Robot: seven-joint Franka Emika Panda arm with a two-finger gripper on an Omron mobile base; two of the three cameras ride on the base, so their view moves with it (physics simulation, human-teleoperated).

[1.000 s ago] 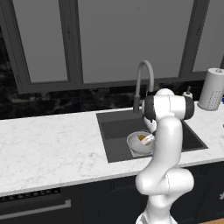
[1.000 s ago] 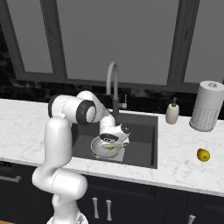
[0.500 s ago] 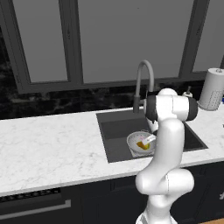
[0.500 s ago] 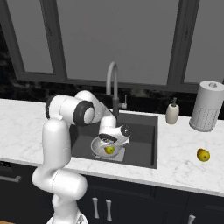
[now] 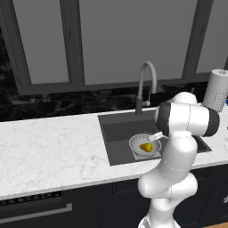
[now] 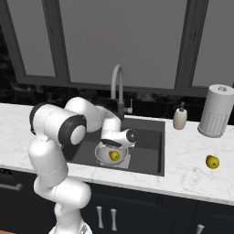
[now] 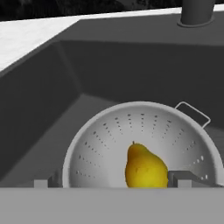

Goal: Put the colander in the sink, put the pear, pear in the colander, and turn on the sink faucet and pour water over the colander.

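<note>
Colander [image 7: 140, 144] near rim and pear [image 7: 145, 168] base, behind grey band.

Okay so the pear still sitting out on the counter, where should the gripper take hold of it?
Likely around the wide belly of the pear on the counter, coming straight down from above. It lies in the open on the flat marble counter, apart from the paper towel roll, so the fingers have room on either side.

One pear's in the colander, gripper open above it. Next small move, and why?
Probably lift the open gripper straight up out of the perforated silvery metal colander: one yellow pear already lies loose inside it, in the dark grey sink, while the second yellow pear waits on the white marble counter.
</note>
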